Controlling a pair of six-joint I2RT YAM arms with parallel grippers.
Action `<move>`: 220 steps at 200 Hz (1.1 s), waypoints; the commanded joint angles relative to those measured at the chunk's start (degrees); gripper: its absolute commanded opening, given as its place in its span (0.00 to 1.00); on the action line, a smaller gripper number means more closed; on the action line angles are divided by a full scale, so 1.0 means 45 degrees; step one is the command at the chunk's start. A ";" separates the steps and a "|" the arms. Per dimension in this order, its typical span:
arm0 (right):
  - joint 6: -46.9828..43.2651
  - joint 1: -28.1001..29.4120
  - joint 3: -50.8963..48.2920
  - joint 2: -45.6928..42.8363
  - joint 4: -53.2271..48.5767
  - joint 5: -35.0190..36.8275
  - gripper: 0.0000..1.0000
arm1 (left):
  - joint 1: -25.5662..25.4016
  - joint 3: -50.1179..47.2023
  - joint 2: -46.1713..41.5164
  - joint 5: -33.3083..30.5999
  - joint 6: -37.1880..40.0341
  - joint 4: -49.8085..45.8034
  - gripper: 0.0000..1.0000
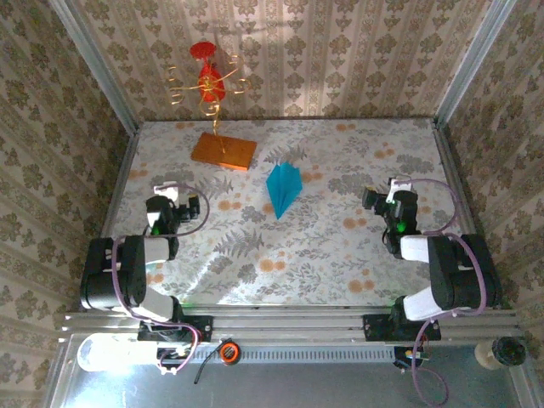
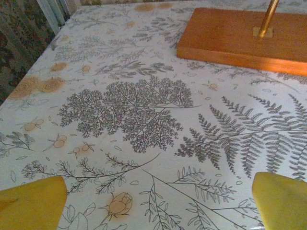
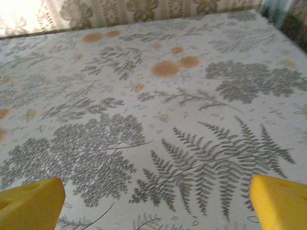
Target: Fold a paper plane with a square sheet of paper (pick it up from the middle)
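lying flat, paper plane (image 1: 283,189) sits btwn left tool (image 1: 177,194) & right tool (image 1: 384,194), both spread, empty.

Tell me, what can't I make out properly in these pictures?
- Left wrist view: the right edge cuts off the orange slab, the top edge its brass stem.
- Wrist views: the bottom edge cuts off the fingers of the left gripper and right gripper.
- Right wrist view: glare washes out the wallpaper.
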 commanded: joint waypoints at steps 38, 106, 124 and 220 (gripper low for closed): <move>-0.0507 0.0297 0.0219 0.0749 0.1124 -0.0338 1.00 | -0.0030 0.0350 0.0789 0.0455 0.0516 0.1495 1.00; -0.0635 0.0465 0.0355 0.0781 0.0982 -0.0051 1.00 | -0.0425 0.0296 0.0810 -0.0258 0.0777 0.1614 1.00; -0.0634 0.0470 0.0357 0.0790 0.0984 -0.0051 1.00 | -0.0705 0.0056 0.0823 -0.0636 0.0989 0.2109 1.00; -0.0667 0.0465 0.0272 0.0751 0.1132 -0.0108 1.00 | -0.0338 0.0389 0.0812 -0.0102 0.0691 0.1467 1.00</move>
